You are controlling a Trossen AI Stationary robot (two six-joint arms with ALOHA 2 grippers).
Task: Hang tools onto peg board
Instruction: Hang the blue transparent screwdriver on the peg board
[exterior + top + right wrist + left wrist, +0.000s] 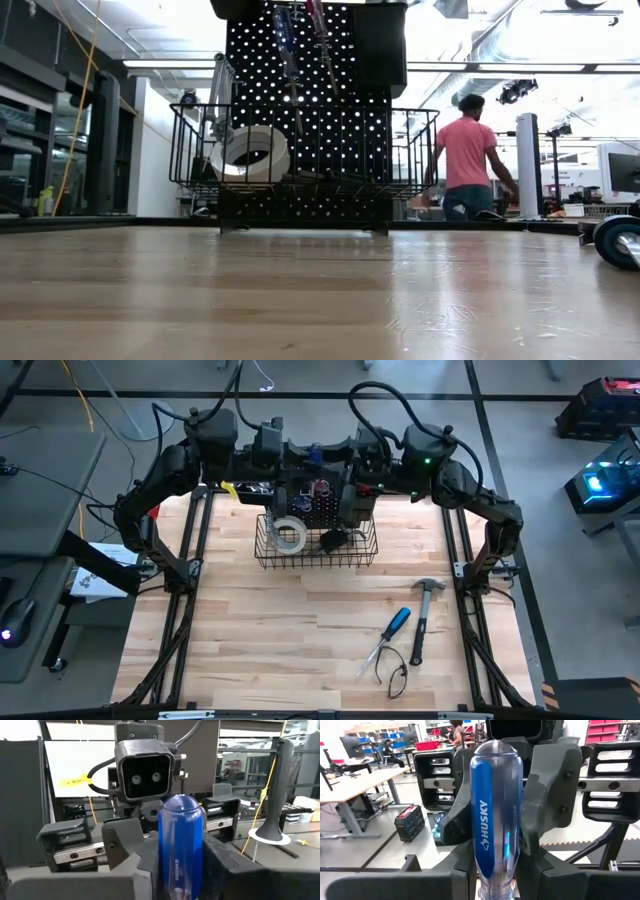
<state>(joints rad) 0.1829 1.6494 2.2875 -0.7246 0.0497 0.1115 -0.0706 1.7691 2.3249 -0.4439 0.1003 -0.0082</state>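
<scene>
From above, both arms met over the peg board (pixel 330 505) at upper centre. The wire basket (pixel 318 545) held a white tape roll (pixel 290 535). A claw hammer (pixel 424 615), a blue screwdriver (pixel 390 635) and a pair of glasses lay lower right on the bench (pixel 250 630), whose left half and front edge offered open room.

At bench level, the basket stood centre, with a person (pixel 468 155) beyond it at right.

The left end effector (pixel 496 870) was clenched on a blue-handled screwdriver (pixel 496 810) at frame centre.

The right end effector (pixel 181 865) flanked the same handle, gripping it.
</scene>
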